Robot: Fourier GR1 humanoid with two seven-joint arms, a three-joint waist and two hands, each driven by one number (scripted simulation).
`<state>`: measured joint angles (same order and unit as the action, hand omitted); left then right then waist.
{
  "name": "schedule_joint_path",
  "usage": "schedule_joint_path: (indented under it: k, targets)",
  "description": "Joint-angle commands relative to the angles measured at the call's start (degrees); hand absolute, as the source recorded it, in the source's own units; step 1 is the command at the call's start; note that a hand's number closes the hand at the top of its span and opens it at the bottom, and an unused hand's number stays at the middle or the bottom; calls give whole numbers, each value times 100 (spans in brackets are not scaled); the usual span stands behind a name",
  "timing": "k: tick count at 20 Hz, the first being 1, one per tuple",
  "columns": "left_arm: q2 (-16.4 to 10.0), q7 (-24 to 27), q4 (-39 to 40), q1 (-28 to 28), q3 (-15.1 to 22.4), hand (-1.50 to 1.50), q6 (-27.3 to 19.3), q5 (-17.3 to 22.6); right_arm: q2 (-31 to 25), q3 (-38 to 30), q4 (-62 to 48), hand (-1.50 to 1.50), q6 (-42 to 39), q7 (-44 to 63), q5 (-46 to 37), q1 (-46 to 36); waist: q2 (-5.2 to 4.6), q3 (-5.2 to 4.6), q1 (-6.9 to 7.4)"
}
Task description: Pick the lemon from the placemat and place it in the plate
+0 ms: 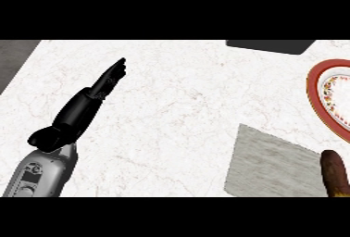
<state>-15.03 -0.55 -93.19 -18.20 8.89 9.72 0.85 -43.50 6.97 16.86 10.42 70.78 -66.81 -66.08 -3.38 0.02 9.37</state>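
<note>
The grey placemat lies at the lower right of the white marble counter. No yellow lemon shows anywhere; a dark brown elongated thing rests at the mat's right edge, cut off by the view's border. The plate, white with a red rim and a patterned band, sits at the right edge, beyond the mat and partly out of view. My left hand rests on the left side of the counter with straight fingers pointing up and to the right, far from mat and plate, holding nothing. My right hand does not show.
A dark flat object lies at the counter's far edge, top right. The counter's left edge runs diagonally at the upper left, with dark floor beyond it.
</note>
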Motion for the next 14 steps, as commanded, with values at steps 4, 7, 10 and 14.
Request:
schedule_joint_path:
  k: [4,7,10,14]
  targets:
    - [-4,100,76,91,-118,0,-115,-60,189,-308,-603,150,935,1440,-312,141,73,9,-276]
    - [-89,73,24,194,-209,0,-46,34,267,-709,-787,150,1360,1440,-51,412,89,29,-324]
    - [-79,24,1,176,-212,0,-98,-7,193,-1160,-986,150,1352,1439,256,321,139,18,-395]
    - [-98,251,190,324,-328,0,-100,13,420,-1514,-1117,-150,2099,1438,516,767,84,19,-469]
